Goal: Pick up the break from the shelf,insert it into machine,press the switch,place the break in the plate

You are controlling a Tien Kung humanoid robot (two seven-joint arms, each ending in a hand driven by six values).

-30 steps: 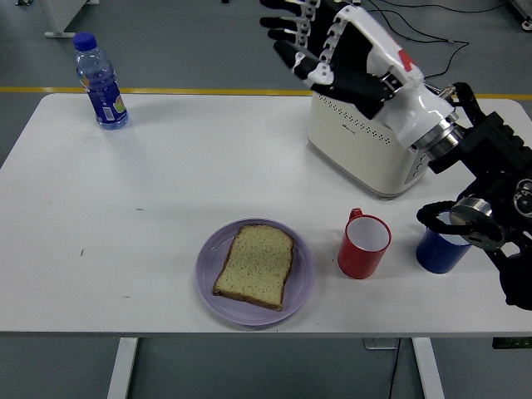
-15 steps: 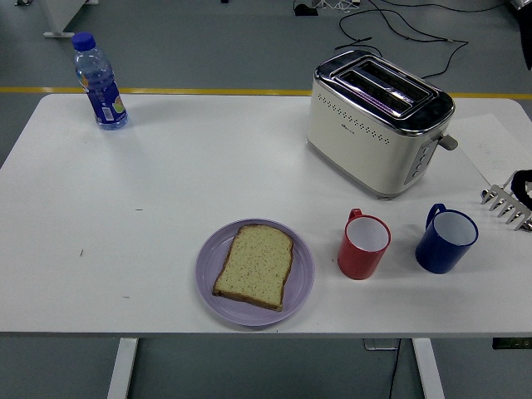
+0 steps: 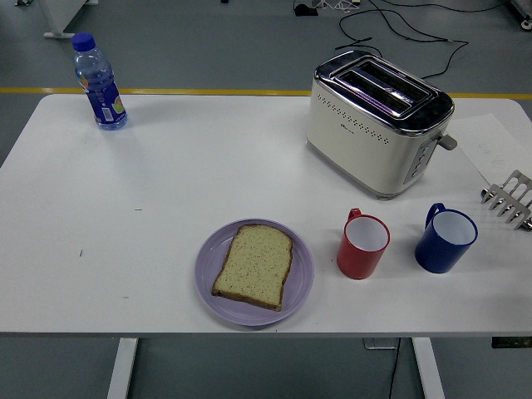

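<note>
From my remote station, I see a slice of bread (image 3: pixel 253 266) lying flat on the lilac plate (image 3: pixel 303 287) near the front edge of the white table (image 3: pixel 166 183). The cream toaster (image 3: pixel 374 125) stands at the far right, both slots apparently vacant, though the angle is shallow. A red mug (image 3: pixel 363 245) and a blue mug (image 3: pixel 446 239) sit in front of it, a metal rack (image 3: pixel 509 199) at the right edge, a water bottle (image 3: pixel 98 81) far left. Neither robot hand shows, so I cannot tell how their fingers stand.
</note>
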